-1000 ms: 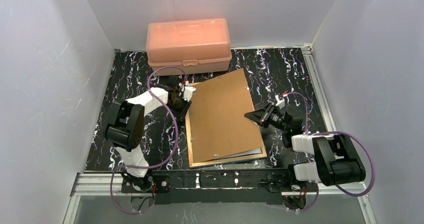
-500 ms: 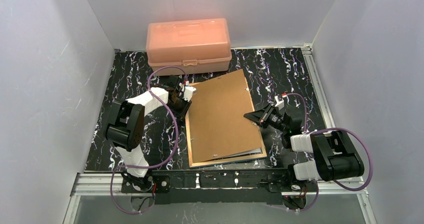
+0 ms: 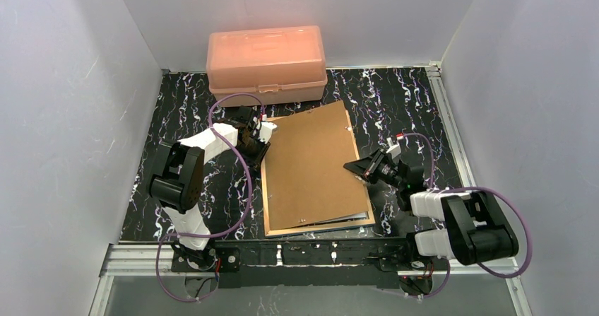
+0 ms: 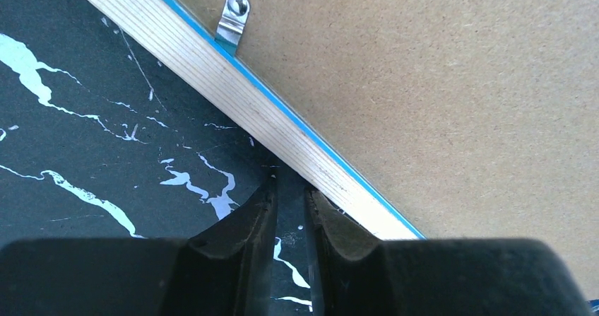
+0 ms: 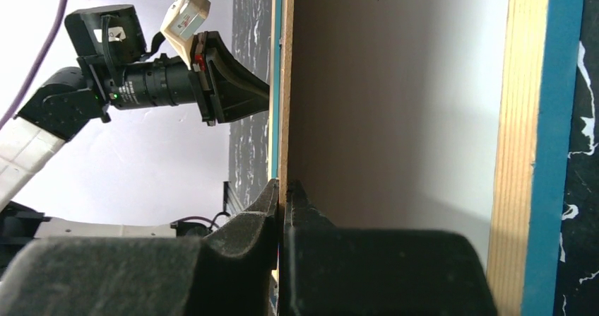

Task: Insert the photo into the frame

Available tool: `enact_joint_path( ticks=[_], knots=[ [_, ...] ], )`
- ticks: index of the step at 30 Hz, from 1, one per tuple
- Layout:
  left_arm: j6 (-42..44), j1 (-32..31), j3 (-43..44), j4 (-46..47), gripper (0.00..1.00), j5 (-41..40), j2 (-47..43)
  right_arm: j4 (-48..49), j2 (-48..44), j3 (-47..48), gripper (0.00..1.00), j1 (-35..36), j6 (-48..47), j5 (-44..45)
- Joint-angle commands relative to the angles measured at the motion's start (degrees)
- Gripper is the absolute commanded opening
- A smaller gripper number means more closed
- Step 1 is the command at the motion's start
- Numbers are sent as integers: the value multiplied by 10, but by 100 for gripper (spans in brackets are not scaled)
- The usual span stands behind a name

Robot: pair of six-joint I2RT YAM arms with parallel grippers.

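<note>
The frame (image 3: 311,227) lies face down mid-table, its wood back edge (image 4: 233,83) and blue rim showing. The brown backing board (image 3: 311,167) covers it, slightly askew. My right gripper (image 3: 351,166) is shut on the board's right edge (image 5: 285,83) and holds that side a little raised, as the right wrist view (image 5: 284,185) shows. Under the board, a white sheet (image 5: 424,83) lies inside the frame's rim (image 5: 526,118); it looks like the photo's plain back. My left gripper (image 3: 263,138) is empty and almost closed, its tips (image 4: 289,185) against the frame's outer edge partway along the left side.
A peach plastic box (image 3: 267,54) stands at the back of the table. A metal turn clip (image 4: 233,15) sits on the board, its end reaching to the frame's rim. White walls close in on the left, right and back. My left arm (image 5: 141,83) shows beyond the board.
The board has swung and dropped closer to square over the frame. My right gripper has shifted slightly with it. My left gripper has stayed at the frame's left edge.
</note>
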Motion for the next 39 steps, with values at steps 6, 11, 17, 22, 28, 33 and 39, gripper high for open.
enact_joint_path(
  ticks=[6,11,17,22,28,33,39],
  knots=[
    [3,-8,9,-3,19,23,4,-232,-71,57,8,23,-157,28],
    [7,-8,7,-5,18,19,-7,-352,-64,102,28,39,-226,59],
    [9,-8,2,-7,17,17,-12,-417,-48,130,48,55,-265,86],
    [10,-8,-5,-6,17,11,-19,-498,-51,176,65,68,-313,121],
    [11,-7,-8,-8,16,11,-24,-579,-43,220,78,81,-352,151],
    [12,-7,-7,-10,16,11,-25,-635,-42,244,80,91,-378,183],
    [13,-8,-7,-14,15,12,-25,-693,-56,273,81,93,-407,217]
  ],
)
